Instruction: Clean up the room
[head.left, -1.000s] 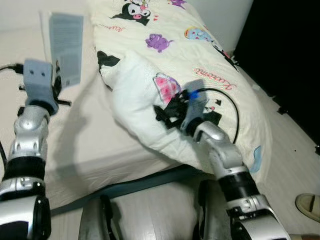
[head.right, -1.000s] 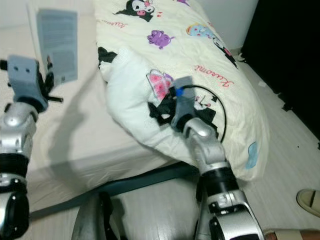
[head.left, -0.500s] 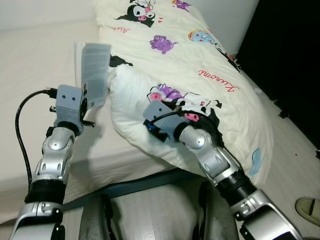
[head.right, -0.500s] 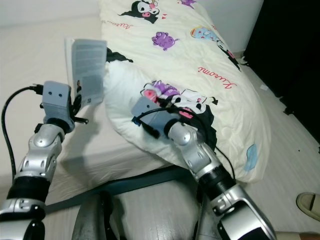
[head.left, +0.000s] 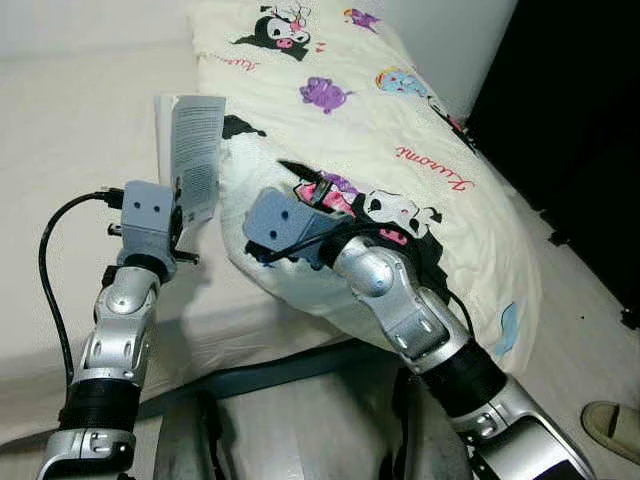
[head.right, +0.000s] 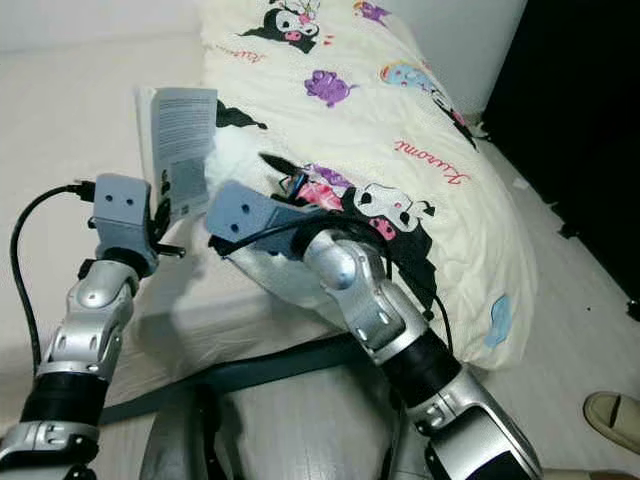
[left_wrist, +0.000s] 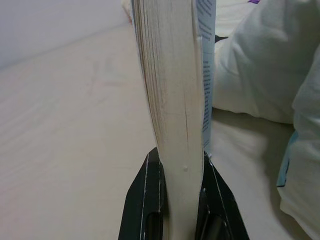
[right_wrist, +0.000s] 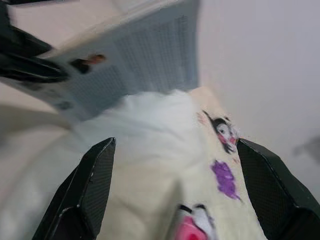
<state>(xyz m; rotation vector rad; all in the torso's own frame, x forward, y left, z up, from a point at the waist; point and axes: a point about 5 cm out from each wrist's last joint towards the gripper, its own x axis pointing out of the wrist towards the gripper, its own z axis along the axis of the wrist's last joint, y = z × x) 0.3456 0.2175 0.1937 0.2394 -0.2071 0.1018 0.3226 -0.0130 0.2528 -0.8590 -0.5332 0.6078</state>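
Observation:
My left gripper (head.left: 183, 212) is shut on the bottom edge of a grey-covered book (head.left: 196, 148), holding it upright above the pale sheet. In the left wrist view the book's page block (left_wrist: 172, 90) stands clamped between both black fingers (left_wrist: 149, 192). My right gripper (head.left: 310, 186) is open over the folded white edge of the cream cartoon-print quilt (head.left: 400, 120), just right of the book. The right wrist view shows its fingers (right_wrist: 95, 185) wide apart with nothing between them, the book's back cover (right_wrist: 135, 70) and the quilt (right_wrist: 150, 150) beyond.
The bed's mattress (head.left: 70, 120) spreads to the left, its dark frame edge (head.left: 260, 370) running in front of me. To the right are a wood floor with a slipper (head.left: 610, 427) and a black surface (head.left: 570, 100). A white wall stands behind the bed.
My right arm swung left off the quilt's dark print and now points toward the book with its fingers spread. My left arm brought the book lower and closer to the quilt.

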